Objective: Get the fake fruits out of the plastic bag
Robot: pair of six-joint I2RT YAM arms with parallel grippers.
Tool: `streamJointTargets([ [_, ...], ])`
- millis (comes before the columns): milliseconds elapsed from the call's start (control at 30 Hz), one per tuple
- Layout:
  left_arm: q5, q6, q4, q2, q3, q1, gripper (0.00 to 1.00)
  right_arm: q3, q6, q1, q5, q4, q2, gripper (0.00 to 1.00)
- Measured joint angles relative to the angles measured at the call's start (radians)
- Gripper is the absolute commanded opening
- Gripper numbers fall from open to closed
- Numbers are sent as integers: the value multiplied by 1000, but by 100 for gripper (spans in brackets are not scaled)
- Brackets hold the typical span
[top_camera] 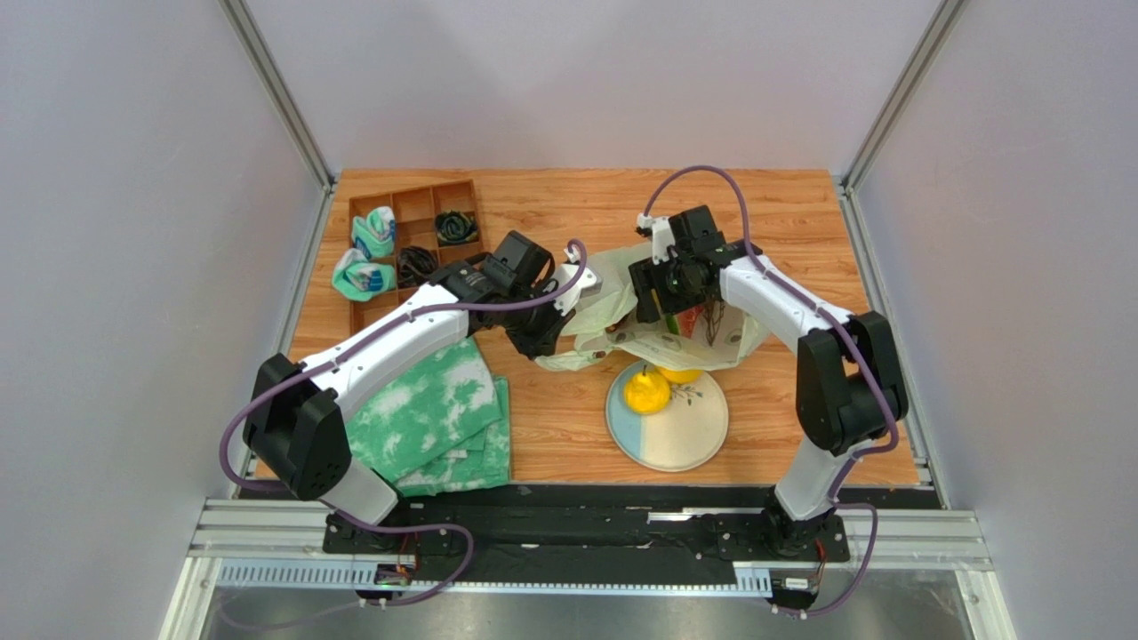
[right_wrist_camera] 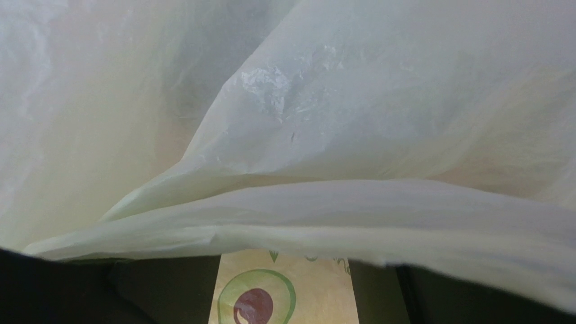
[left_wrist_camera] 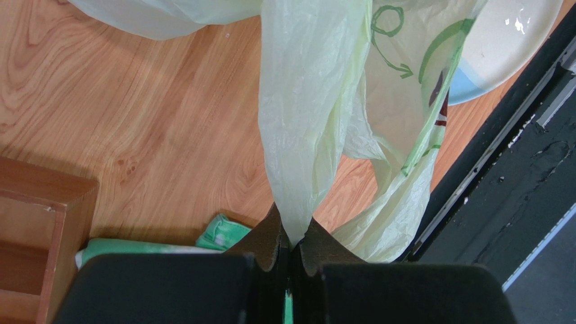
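Note:
The plastic bag (top_camera: 604, 310) lies crumpled mid-table, pale yellow-green with an avocado print. My left gripper (top_camera: 545, 331) is at its left side. In the left wrist view the left gripper (left_wrist_camera: 295, 241) is shut on a pinched fold of the bag (left_wrist_camera: 311, 101), which hangs stretched from the pads. My right gripper (top_camera: 668, 314) reaches into the bag from above. In the right wrist view its dark fingers (right_wrist_camera: 162, 290) stand apart, with only bag film (right_wrist_camera: 378, 121) draped over them. Two yellow fake fruits (top_camera: 645, 392) (top_camera: 681, 376) rest on the plate (top_camera: 688, 440), the farther one at the bag's edge.
A green-and-white cloth (top_camera: 434, 414) lies folded at the left, under the left arm. A wooden compartment box (top_camera: 408, 240) with small items stands at the back left. The black rail (top_camera: 588, 500) runs along the near edge.

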Motion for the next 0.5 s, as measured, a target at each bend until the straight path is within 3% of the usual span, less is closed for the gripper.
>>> streamJointTargets([
  [267, -10, 1, 0, 0, 0, 0, 0, 76, 13, 0, -97, 15, 67, 86],
  [500, 93, 12, -14, 2, 29, 0, 0, 144, 23, -3, -134, 22, 114, 86],
])
